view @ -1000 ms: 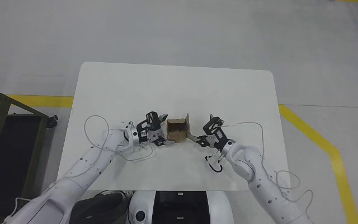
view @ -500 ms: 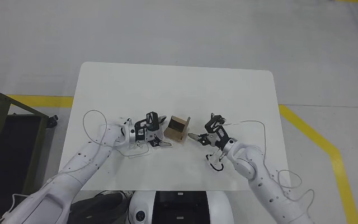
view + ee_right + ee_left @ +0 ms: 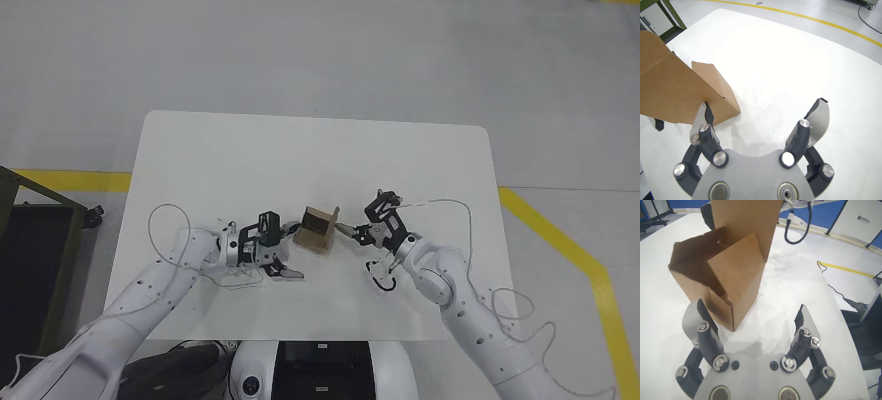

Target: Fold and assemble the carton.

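A brown cardboard carton [image 3: 319,228] stands on the white table [image 3: 400,170] between the spread left gripper [image 3: 750,305] and the spread right gripper [image 3: 762,102]. The left wrist view looks inside its open top.

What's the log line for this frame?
carton: upright, top open | left gripper: open, at carton corner | right gripper: open, fingertip at carton flap

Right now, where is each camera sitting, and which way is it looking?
Top view: sits above the robot's arms and looks straight down at the white table and the carton; both arms show, one on each side of the carton.
Left wrist view: sits on the left wrist and looks past the open left tool into the carton's open side.
Right wrist view: sits on the right wrist and looks past the open right tool across the table, one finger at the carton's edge.
Shared: all three see the carton and the table.
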`<state>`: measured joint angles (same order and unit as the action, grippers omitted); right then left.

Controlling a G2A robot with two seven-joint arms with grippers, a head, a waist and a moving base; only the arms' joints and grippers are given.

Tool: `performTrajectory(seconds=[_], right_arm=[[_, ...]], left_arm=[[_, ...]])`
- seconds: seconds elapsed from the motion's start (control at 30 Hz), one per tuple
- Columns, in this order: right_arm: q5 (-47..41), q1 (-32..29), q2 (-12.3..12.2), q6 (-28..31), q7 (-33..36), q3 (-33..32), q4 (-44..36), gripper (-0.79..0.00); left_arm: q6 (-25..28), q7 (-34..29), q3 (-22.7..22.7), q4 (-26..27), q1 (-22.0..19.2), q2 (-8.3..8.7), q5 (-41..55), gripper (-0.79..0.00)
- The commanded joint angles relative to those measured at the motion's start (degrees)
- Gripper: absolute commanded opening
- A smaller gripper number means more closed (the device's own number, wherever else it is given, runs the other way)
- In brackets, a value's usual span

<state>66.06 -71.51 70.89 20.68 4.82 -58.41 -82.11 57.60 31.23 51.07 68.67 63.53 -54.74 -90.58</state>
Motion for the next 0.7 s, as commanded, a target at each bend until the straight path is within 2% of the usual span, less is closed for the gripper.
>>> performTrajectory(seconds=[0.0,0.17,0.3,0.43,0.53,0.67], right_arm=[[-0.26,0.69,0.12,0.22,-0.36,0.04,0.86,0.0],[-0.77,2.01,0.45,0.32,-0.95,0.35,2.28,0.0],[-0.92,2.02,0.53,0.36,-0.97,0.27,2.22,0.0],[-0.91,1.26,0.31,0.32,-1.25,-0.85,2.02,0.0],[-1.0,0.59,0.11,0.49,-1.46,-1.8,1.63,0.0],[-1.22,0.05,-0.07,0.95,-1.31,-2.66,1.11,0.0]], left_arm=[[0.41,0.43,0.17,0.28,0.18,0.36,-0.81,0.0],[0.31,0.95,0.38,0.2,0.2,1.02,-0.64,0.0],[-5.12,0.89,2.68,-0.26,0.6,1.27,0.69,0.0],[-7.35,1.96,4.47,0.62,1.07,1.68,0.74,0.0],[-8.45,0.4,4.42,0.36,-0.32,1.69,-1.99,0.0],[-4.95,0.15,1.68,-1.54,-3.72,0.92,-4.52,0.0]])
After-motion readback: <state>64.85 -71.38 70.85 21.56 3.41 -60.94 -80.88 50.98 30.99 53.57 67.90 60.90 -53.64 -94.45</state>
